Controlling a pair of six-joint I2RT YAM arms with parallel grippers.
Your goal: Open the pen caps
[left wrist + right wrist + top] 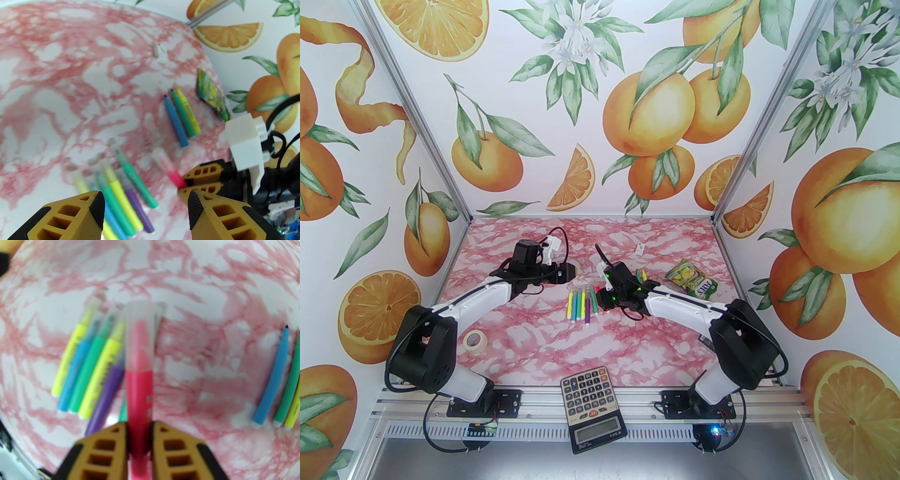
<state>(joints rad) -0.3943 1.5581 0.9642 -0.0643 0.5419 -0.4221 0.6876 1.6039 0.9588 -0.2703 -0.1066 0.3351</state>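
Beginning at the right gripper (140, 427): pressed together on the lower barrel of the pink pen (139, 392), and lifting it a little above the table (211, 310), as far as can be judged. Further along that pen, away from the fingers, the translucent cap (140, 333), not yet off and free on all sides.

Then to the left gripper (145, 206): spread wide apart, holding nothing, hovering just beside the right one. That same cap ahead of it, not yet between its fingers.

Below both, on the marble-pattern table, a row of capped pens (121, 194) in yellow, blue, green and purple, lying side by side and touching. Well apart from these, toward the snack pouch (211, 93), three pens (181, 117) in blue, green and yellow with bare tips, so probably finished.

Judged as the step in hand: presenting the pink pen for the pull, with less than half of the task done.

For the next move, probably: bring the left fingers around the cap alone, not the barrel. Close firmly. Pull straight along the line of the pen, away from the right gripper, perhaps with a small twist. Keep the right grip tight against slipping. Take care with the alignment, because of the thin and smooth cap.
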